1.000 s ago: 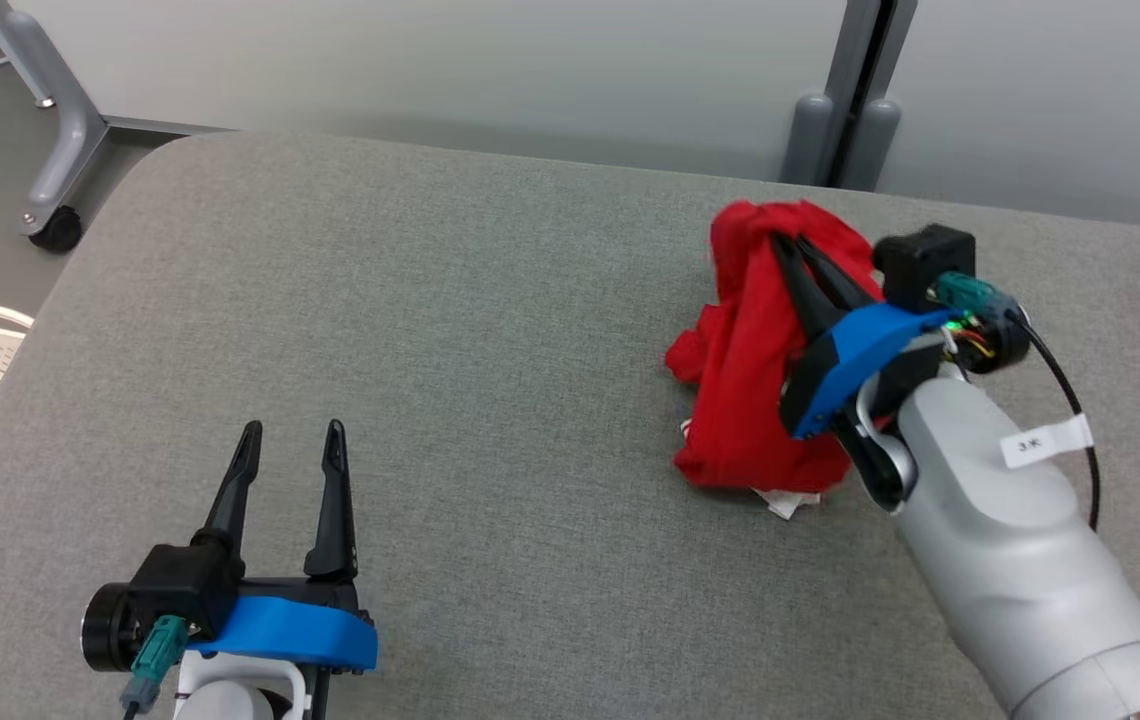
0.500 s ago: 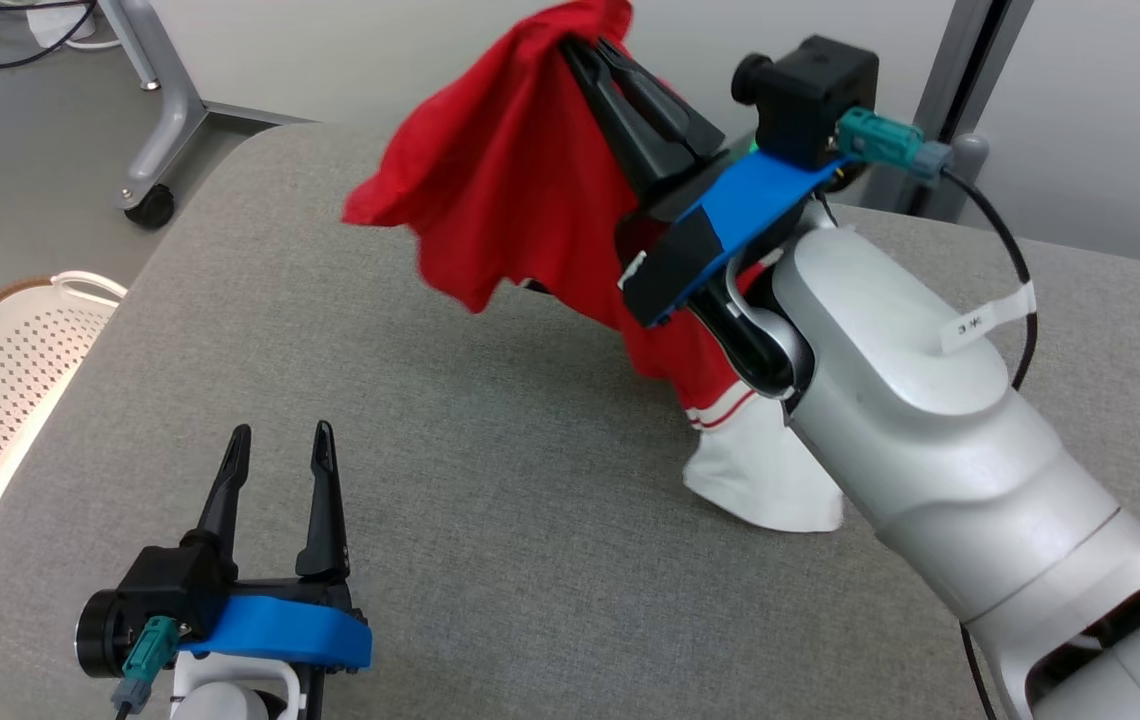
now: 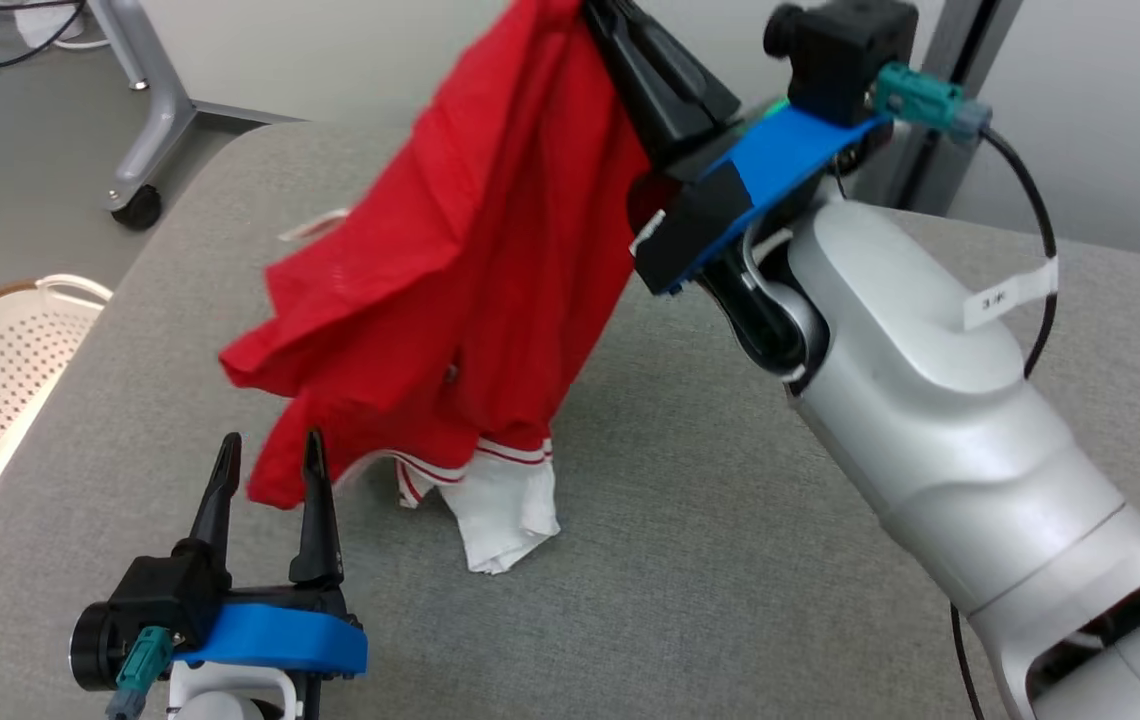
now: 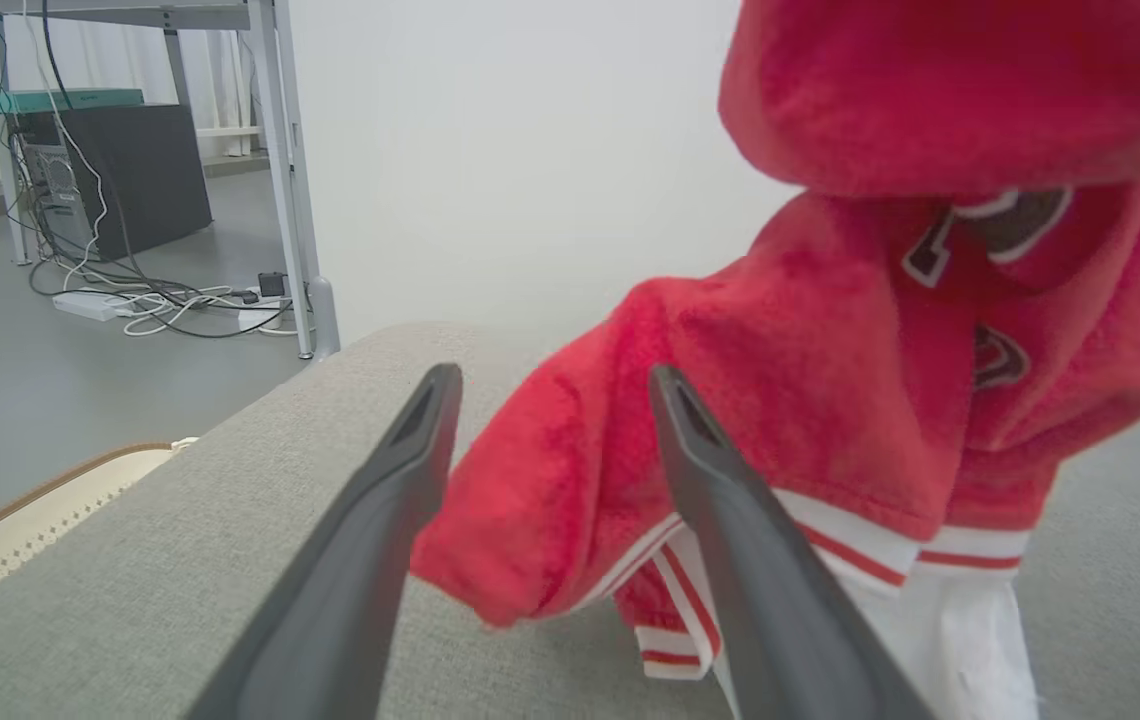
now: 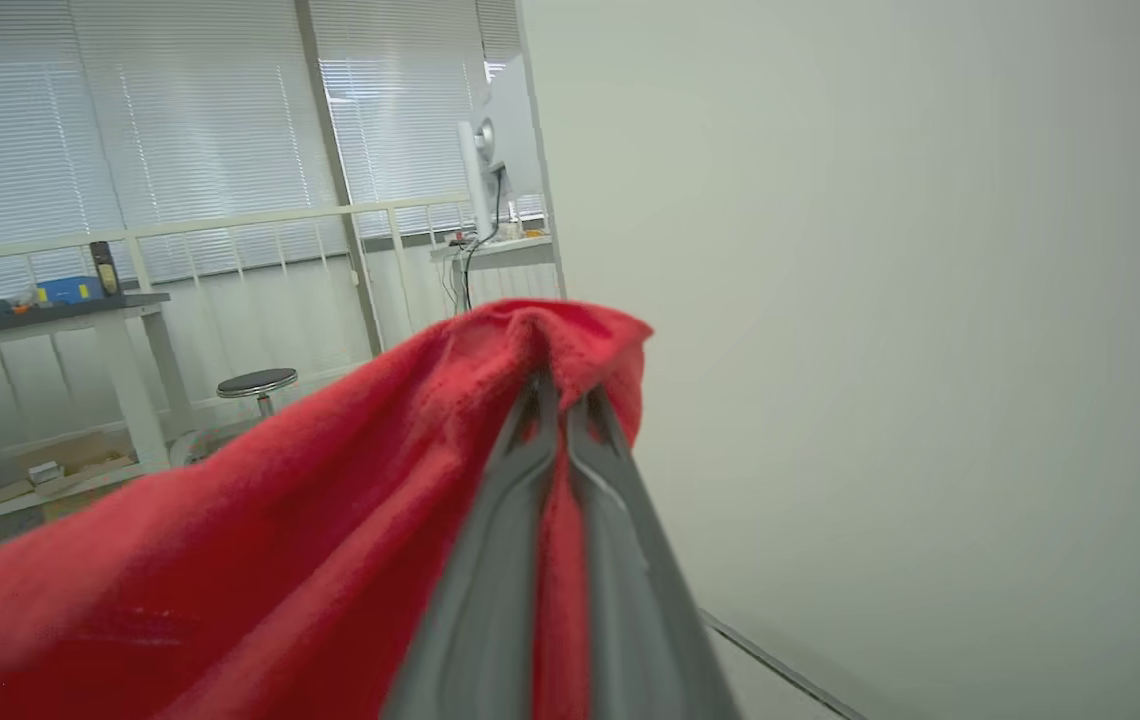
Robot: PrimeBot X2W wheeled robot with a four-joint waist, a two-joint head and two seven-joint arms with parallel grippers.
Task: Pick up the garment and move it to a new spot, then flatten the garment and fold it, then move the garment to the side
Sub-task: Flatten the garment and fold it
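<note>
Above the grey surface (image 3: 690, 560), the red garment (image 3: 450, 260) had risen from its heap, clamped in the right end effector (image 5: 555, 400), hem (image 3: 505, 520) touching down near the wide-apart left end effector (image 3: 270, 440): relocation seemed underway

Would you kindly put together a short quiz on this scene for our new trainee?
1. True or false: the right gripper is shut on the red garment and holds it up over the grey table.
2. Fill in: the jaws of the left gripper stand ____.
3. The garment's white end rests on: A the grey table; B the white basket; C the left gripper.
Key: 1 true; 2 open; 3 A.
</note>
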